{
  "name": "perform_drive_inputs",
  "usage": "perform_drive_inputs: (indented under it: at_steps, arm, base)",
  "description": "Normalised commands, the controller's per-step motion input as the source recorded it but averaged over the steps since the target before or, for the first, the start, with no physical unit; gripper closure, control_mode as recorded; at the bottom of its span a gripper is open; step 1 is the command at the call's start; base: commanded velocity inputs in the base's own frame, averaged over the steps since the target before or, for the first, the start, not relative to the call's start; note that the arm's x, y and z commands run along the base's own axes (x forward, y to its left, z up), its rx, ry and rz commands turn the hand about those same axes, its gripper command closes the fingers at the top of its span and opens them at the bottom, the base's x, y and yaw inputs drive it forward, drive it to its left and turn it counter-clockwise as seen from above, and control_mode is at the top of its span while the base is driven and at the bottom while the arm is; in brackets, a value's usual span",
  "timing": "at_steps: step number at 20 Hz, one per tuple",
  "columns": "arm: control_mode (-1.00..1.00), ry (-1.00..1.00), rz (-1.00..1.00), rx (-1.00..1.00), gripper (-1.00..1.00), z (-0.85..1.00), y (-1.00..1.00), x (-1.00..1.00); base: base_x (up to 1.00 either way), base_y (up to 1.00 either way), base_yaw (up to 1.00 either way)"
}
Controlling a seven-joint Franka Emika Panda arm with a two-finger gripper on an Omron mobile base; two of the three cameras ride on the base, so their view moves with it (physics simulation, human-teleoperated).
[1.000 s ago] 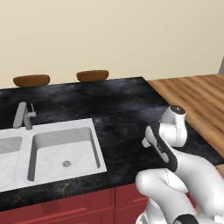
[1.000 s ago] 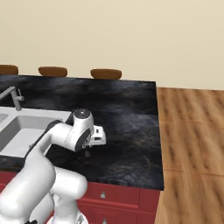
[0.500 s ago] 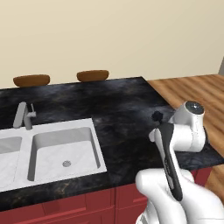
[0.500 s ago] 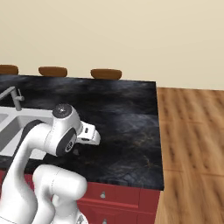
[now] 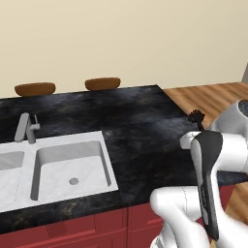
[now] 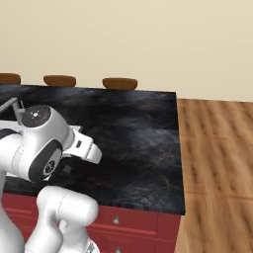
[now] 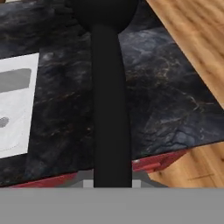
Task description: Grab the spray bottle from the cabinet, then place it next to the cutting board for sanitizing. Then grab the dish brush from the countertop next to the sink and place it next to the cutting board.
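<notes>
One slim black brush [image 7: 109, 109] sits clenched in the gripper [image 7: 112, 183], its smooth matte handle running from 6 o'clock straight up to a rounded dark head at 12 o'clock in the hand view. The jaws pinch the handle's lower end. Beneath it lies the countertop [image 7: 166, 96], glossy black stone veined with faint grey-brown marbling, its squared edge meeting red drawers [image 7: 153, 161] at 5 o'clock. Pale wooden floor [image 7: 197, 39] with long plank lines shows at 2 o'clock, and a corner of the white sink [image 7: 17, 113] at 9 o'clock. From the left base view the brush's tufted, bristly tip [image 5: 196, 116] pokes up above the white arm at 3 o'clock, over the counter's right edge, well apart from the rectangular basin and its grey metal faucet [image 5: 26, 128] at 9 o'clock. Two rounded brown shapes [image 5: 101, 83] line the far edge at 11 o'clock
</notes>
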Motion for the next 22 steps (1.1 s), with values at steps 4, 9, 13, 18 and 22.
perform_drive_inputs:
  at_steps: [4, 9, 13, 18, 22]
  arm:
    - [1.0, -0.07, 0.0, 0.0, 1.0, 0.2, 0.02, -0.25]
    - [1.0, 0.0, 0.0, 0.0, 1.0, 0.0, 0.0, 0.0]
    - [1.0, 0.0, 0.0, 0.0, 1.0, 0.0, 0.0, 0.0]
    - [1.0, 0.0, 0.0, 0.0, 1.0, 0.0, 0.0, 0.0]
    - [1.0, 0.0, 0.0, 0.0, 1.0, 0.0, 0.0, 0.0]
  base:
    - [-0.73, 0.04, 0.0]
    - [-0.78, 0.31, 0.04]
    - [-0.1, 0.96, 0.48]
    - [0.09, 0.71, 0.67]
    - [0.1, 0.61, 0.69]
